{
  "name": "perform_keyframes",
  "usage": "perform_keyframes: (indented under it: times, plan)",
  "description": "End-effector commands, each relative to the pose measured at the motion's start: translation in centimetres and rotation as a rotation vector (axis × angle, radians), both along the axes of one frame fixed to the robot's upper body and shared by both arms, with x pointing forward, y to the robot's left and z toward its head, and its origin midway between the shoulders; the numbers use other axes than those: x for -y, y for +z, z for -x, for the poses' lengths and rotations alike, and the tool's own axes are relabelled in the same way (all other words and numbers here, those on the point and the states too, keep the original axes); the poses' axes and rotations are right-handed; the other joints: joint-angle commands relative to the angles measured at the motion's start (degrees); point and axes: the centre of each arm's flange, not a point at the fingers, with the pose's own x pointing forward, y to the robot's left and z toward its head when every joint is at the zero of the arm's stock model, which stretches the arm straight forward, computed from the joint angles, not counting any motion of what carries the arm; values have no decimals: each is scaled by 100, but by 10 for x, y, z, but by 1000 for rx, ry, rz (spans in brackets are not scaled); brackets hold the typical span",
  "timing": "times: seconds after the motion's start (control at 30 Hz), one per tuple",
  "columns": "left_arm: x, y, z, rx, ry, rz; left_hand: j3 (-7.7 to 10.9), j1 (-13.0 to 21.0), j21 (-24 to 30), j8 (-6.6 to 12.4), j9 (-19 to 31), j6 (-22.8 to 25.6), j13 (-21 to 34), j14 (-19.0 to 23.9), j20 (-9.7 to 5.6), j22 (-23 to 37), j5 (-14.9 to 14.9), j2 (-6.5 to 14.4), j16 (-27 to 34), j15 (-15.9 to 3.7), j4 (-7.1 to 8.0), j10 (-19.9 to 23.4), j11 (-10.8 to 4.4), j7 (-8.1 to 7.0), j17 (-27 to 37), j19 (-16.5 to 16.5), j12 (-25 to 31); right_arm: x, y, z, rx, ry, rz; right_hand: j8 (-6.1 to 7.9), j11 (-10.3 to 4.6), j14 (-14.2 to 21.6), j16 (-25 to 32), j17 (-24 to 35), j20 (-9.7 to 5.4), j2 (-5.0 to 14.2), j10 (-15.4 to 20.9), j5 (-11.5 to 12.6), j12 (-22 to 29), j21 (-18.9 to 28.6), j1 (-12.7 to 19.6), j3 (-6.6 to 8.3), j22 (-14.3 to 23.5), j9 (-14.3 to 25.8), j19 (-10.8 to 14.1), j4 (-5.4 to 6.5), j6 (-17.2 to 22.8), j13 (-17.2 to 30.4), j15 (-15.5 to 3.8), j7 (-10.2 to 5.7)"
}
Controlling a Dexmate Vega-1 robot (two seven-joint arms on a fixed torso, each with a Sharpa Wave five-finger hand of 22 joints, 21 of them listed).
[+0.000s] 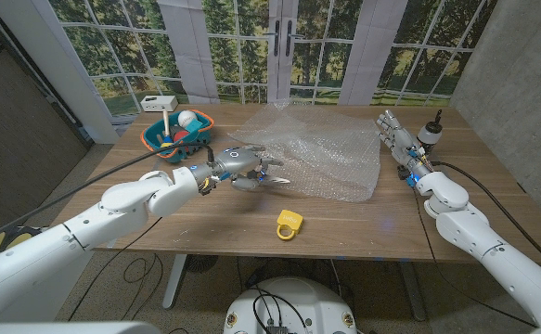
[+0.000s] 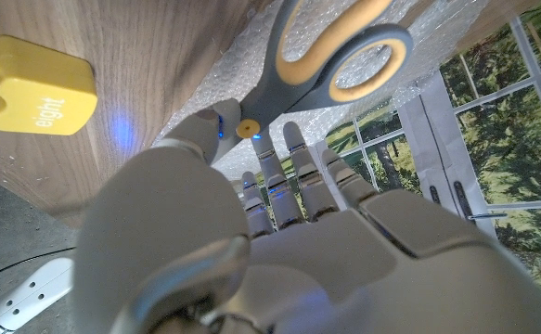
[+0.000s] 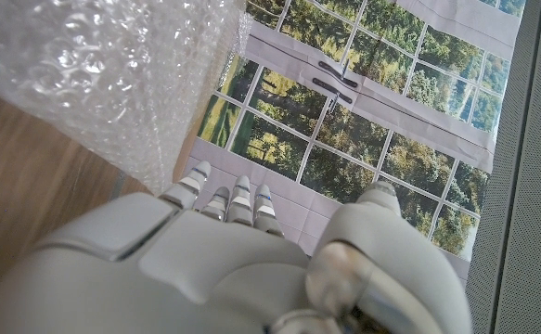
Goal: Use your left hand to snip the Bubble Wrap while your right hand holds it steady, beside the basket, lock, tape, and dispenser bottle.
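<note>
A sheet of clear Bubble Wrap (image 1: 318, 153) lies spread over the middle of the table. My left hand (image 1: 244, 169) hovers at its near left edge and grips grey and yellow scissors (image 1: 275, 178) near the pivot. In the left wrist view the scissors (image 2: 340, 65) stick out past my left hand (image 2: 279, 223), handle loops over the Bubble Wrap (image 2: 242, 46). My right hand (image 1: 395, 137) stands with its fingers apart just off the sheet's right edge, holding nothing. In the right wrist view the Bubble Wrap (image 3: 94, 74) lies beyond my right hand (image 3: 233, 260).
A yellow lock (image 1: 289, 224) lies near the front edge, also seen as the lock (image 2: 38, 88) in the left wrist view. A blue and orange basket (image 1: 179, 135) with several items stands at the back left. The dispenser bottle (image 1: 430, 133) stands behind my right hand. A white box (image 1: 159, 102) sits at the far left.
</note>
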Motion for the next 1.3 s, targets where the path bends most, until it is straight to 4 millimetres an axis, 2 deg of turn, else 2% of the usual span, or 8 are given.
perform_keyframes:
  times: [0.03,0.23,0.4,0.63,0.73,1.1,1.2,1.3]
  plan:
    - [0,-2,2,3,-19,51,144,202,83,-5,8,43,277,460,194,32,89,30,101,-958,22,775,-674,30,-10,142,519,2,-1,4,6,-6,-1,25,-19,3,55,2,30,14,28,-15,14,37,-31,15,25,12,0,-10,65,12,5,-13]
    - [0,-4,2,16,-22,62,231,340,106,3,15,108,245,1451,237,48,197,37,193,-1045,22,757,-651,31,-157,253,638,3,-2,6,6,-9,-4,24,-17,8,56,1,37,11,27,-16,13,36,-32,18,25,12,-1,-14,64,12,7,-13]
    - [0,-4,2,22,-21,64,204,428,127,11,18,166,256,1740,216,56,209,1,186,-1077,-3,785,-638,19,-212,326,719,4,-1,7,8,-12,-6,23,-27,7,55,1,41,10,29,-16,13,36,-33,22,25,12,-1,-16,62,12,11,-13]
    - [1,-5,0,4,-22,79,-5,625,167,0,23,208,318,2489,183,76,165,-11,438,-1097,-8,825,-630,19,-111,438,837,4,-1,6,7,-15,-5,22,-32,8,55,1,42,11,33,-17,13,36,-33,27,25,12,-3,-19,59,12,14,-14]
    - [0,-6,-2,-3,-22,93,-122,758,233,0,27,227,320,3036,110,95,150,-5,683,-1095,11,826,-626,16,77,588,842,4,-1,6,5,-15,-10,23,-39,9,55,1,44,12,32,-17,13,35,-33,29,25,12,-6,-21,61,12,9,-17]
    - [-1,-8,-7,-63,-45,138,-258,850,285,-5,31,230,156,3496,0,111,64,17,899,-1088,44,733,-611,44,328,711,703,4,0,4,3,-16,-5,23,-55,7,54,0,46,10,42,-18,15,35,-35,38,25,12,-6,-26,62,12,10,-33]
    - [-1,-7,-9,-106,-56,161,-437,908,315,-9,45,120,-115,3295,-240,114,-247,115,665,-1097,55,577,-623,189,265,765,530,5,0,4,5,-17,-3,21,-47,7,54,0,47,10,53,-18,18,36,-35,40,25,12,-4,-28,59,12,8,-36]
    - [-1,-7,-9,-118,-44,167,-735,1140,323,19,63,-29,-426,3176,-459,95,-1005,356,350,-1103,40,351,-611,310,53,777,308,5,0,5,5,-18,-2,22,-46,10,55,0,47,10,53,-18,18,36,-36,42,25,12,-4,-29,61,12,12,-35]
